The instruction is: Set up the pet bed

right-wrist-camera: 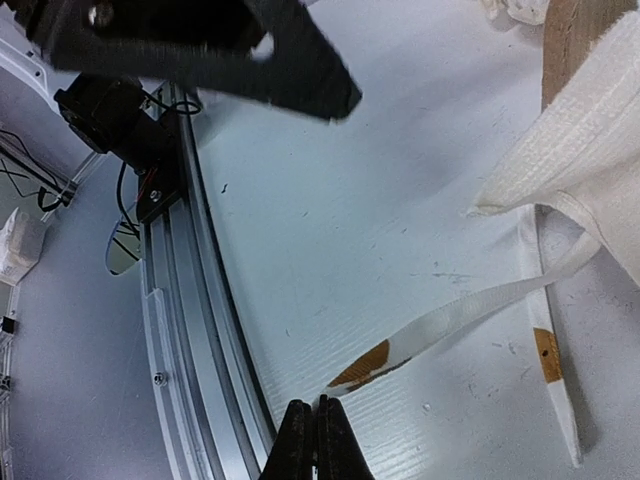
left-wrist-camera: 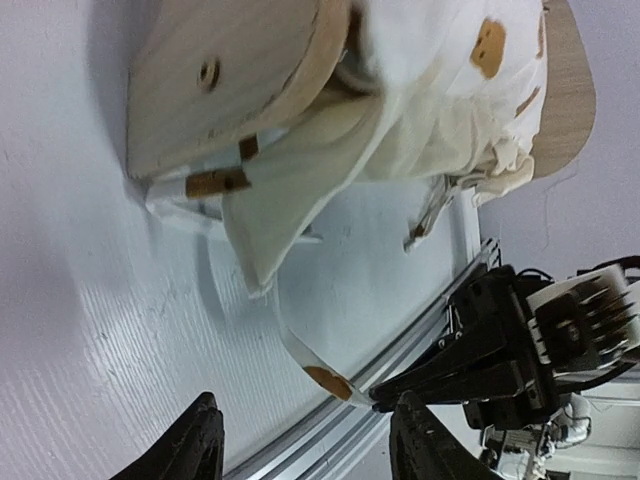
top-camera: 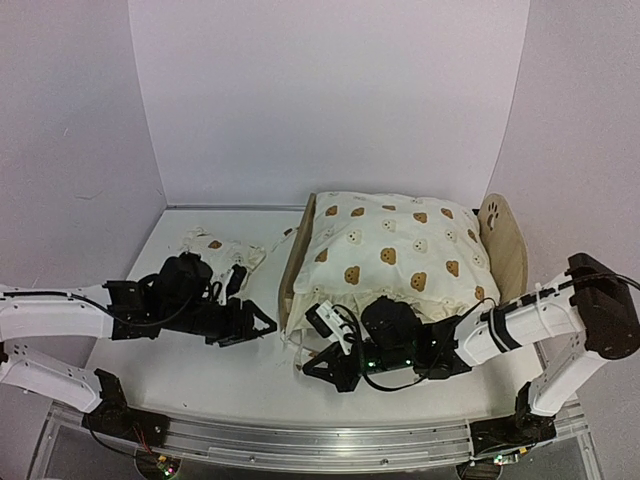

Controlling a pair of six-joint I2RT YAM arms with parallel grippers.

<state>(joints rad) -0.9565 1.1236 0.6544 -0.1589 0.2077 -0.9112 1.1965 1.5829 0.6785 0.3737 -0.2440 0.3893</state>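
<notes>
Top view: small cream bear-print pillow [top-camera: 215,248] lies on white worktop [top-camera: 200,375], at 11 o'clock of left jaws. Large cream bear-print ruffled cushion [top-camera: 390,250] covers light-wood pet bed [top-camera: 505,245]; only its end boards show. Cushion's cream tie [right-wrist-camera: 450,315] w/ brown bear patch trails toward silver rail [right-wrist-camera: 200,330] at near edge. Left jaws wide, nothing betw. them; bed at 2 o'clock, near but apart. Right jaws shut, tips at tie's end, can't tell if pinched; bed at 12 o'clock, just beyond.
</notes>
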